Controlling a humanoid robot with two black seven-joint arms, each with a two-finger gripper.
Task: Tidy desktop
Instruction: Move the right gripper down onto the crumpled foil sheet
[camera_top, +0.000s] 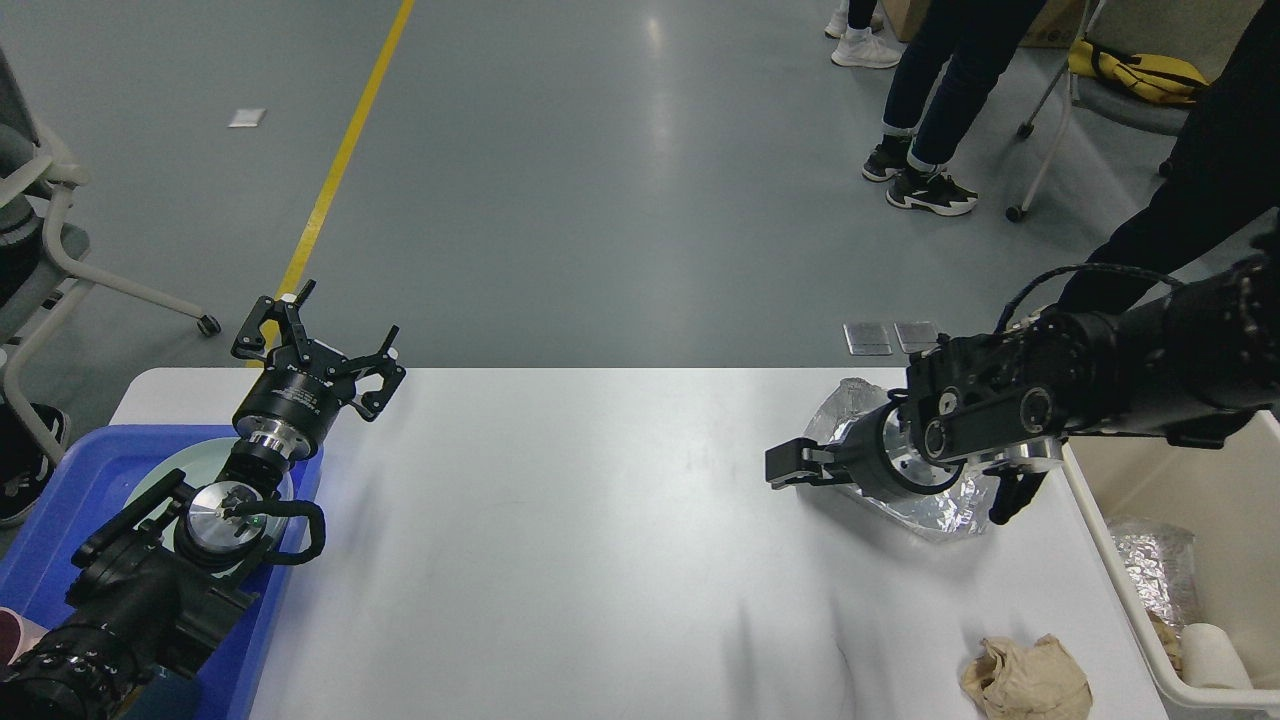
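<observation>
Glossy white desktop (600, 560), crinkled foil tray (945, 510) — crumpled brown paper (1025, 680).

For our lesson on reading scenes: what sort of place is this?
Probably a robotics lab or workshop hall: grey floor with a yellow line, wheeled office chairs, onlookers standing beyond the white desktop.

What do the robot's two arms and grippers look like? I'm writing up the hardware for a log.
Both arms are matte black with segmented, rounded joint housings. The left gripper has two black skeletal linkage fingers on a black cylindrical wrist with a silver metal ring; a black cable loops beside a silver disc below. The right gripper is black, behind a silver collar, under an arching black cable.
</observation>
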